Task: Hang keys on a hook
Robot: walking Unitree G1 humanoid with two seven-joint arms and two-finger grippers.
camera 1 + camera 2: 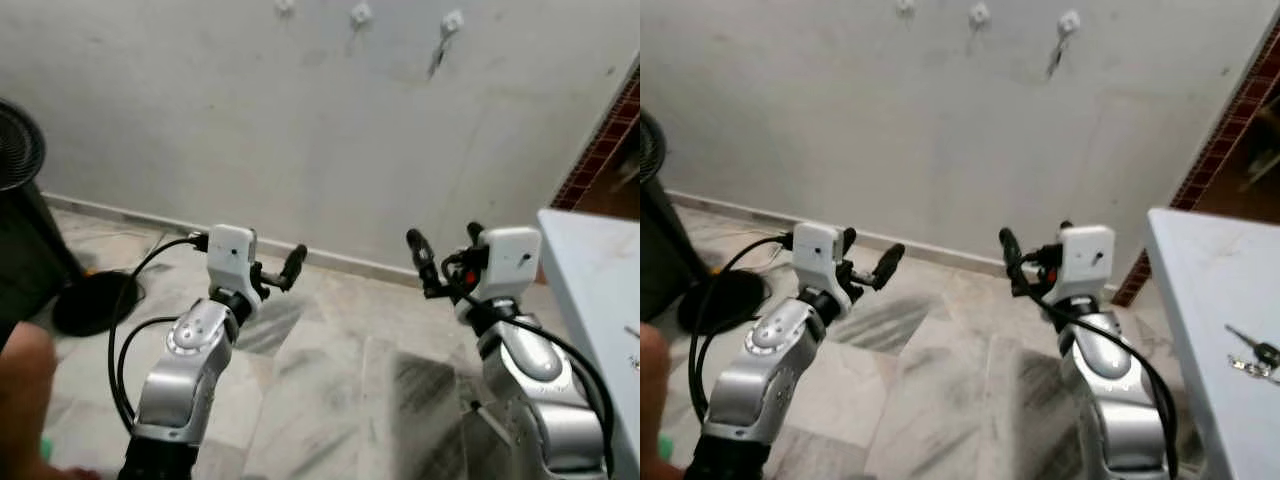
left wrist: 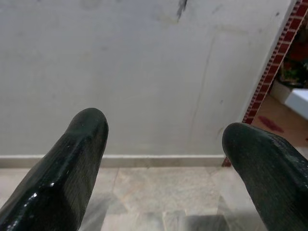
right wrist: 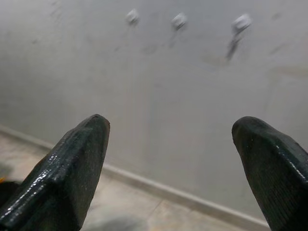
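A small bunch of keys [image 1: 1252, 357] lies on the white table [image 1: 1200, 290] at my right. High on the grey wall are three small white hooks [image 1: 361, 14], side by side; the right hook [image 3: 240, 22] has a dark streak under it. My left gripper [image 1: 872, 248] is raised in front of me over the floor, open and holding nothing. My right gripper [image 1: 443, 233] is also raised and open with nothing in it, pointing toward the wall below the hooks. Both stand well short of the wall, and the keys lie off to the right of my right arm.
A black fan [image 1: 15, 150] with a round base [image 1: 95, 300] stands at the left by the wall. A person's hand [image 1: 25, 390] shows at the lower left. A red brick door edge [image 1: 600, 140] runs down at the right. The floor is marble tile [image 1: 330, 380].
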